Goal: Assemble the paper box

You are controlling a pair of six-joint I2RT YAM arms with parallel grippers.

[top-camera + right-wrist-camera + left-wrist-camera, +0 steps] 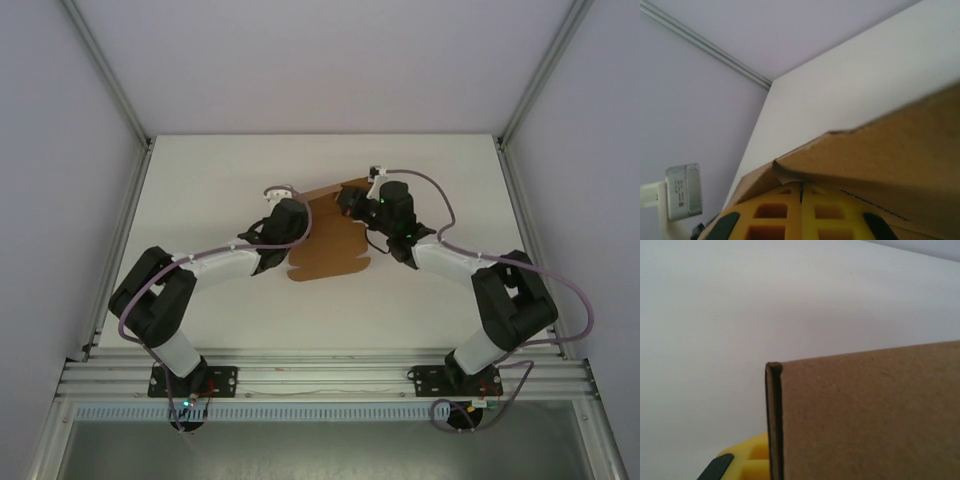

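Observation:
The paper box [330, 245] is a partly folded brown cardboard sheet with flaps, held above the white table between both arms. My left gripper [297, 225] is shut on its left edge. In the left wrist view the sheet [870, 415] stands on edge, and one yellow finger [747, 457] shows beside its fold. My right gripper [346, 206] is at the sheet's far right corner. In the right wrist view its yellow fingertips [782, 195] are pressed together, close to a crumpled corner of the cardboard [890, 150], which spreads above them.
The white table [200, 200] is bounded by aluminium posts [125, 95] and pale walls. A metal rail [320, 380] runs along the near edge by the arm bases. A small grey block [684, 192] shows at the left of the right wrist view.

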